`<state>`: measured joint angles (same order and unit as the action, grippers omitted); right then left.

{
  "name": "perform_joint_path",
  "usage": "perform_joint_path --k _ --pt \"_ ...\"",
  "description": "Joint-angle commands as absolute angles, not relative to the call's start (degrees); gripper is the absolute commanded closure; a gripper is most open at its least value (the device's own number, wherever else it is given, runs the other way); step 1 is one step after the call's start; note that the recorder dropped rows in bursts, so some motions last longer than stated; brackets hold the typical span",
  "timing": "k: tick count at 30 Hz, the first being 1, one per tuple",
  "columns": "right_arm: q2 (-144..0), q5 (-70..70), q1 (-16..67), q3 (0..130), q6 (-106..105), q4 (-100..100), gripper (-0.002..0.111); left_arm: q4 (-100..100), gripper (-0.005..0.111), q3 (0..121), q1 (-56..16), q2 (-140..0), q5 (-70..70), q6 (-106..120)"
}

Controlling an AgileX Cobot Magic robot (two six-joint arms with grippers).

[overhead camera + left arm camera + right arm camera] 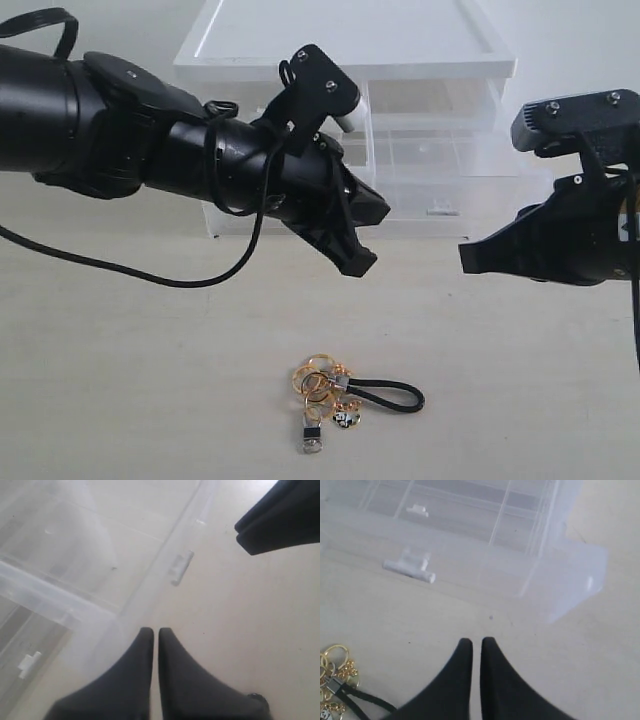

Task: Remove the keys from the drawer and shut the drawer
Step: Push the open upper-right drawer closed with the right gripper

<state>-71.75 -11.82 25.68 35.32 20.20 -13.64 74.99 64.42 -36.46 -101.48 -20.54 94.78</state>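
The keys (340, 395) lie on the table in front of the cabinet: gold rings, a black cord loop, a small tag and a round charm. They also show at the edge of the right wrist view (335, 680). The drawer (450, 165), clear frosted plastic at the cabinet's upper right, stands pulled out, with its white tab handle (440, 210) facing forward. My left gripper (365, 262) hangs shut and empty above the table, just left of the drawer's front. My right gripper (468, 255) is shut and empty too, close before the drawer's front wall (570, 580).
The white-topped cabinet (340, 40) stands at the back of the beige table (120, 380). The left arm's black cable (150, 275) droops over the table. The two grippers point at each other, roughly a hand's width apart.
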Motion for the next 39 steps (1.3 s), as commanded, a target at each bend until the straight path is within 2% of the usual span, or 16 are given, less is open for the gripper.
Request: perform_joint_path --k 1,12,26,39 --pt "-72.6 -7.7 25.1 35.0 20.4 -14.5 0.108 76.0 0.103 66.0 -36.5 -103.4 -18.3 96.0" --pt "-72.7 -2.8 20.5 35.7 20.1 -14.9 0.108 76.0 0.103 68.2 -36.5 -103.3 -13.6 96.2" --pt "-72.7 4.1 20.5 36.3 19.3 -14.9 0.108 76.0 0.103 69.8 -36.5 -103.3 -8.4 96.2" --pt "-73.1 -0.6 20.5 41.3 18.0 -14.9 0.108 76.8 0.103 71.2 -36.5 -103.3 -8.4 96.0"
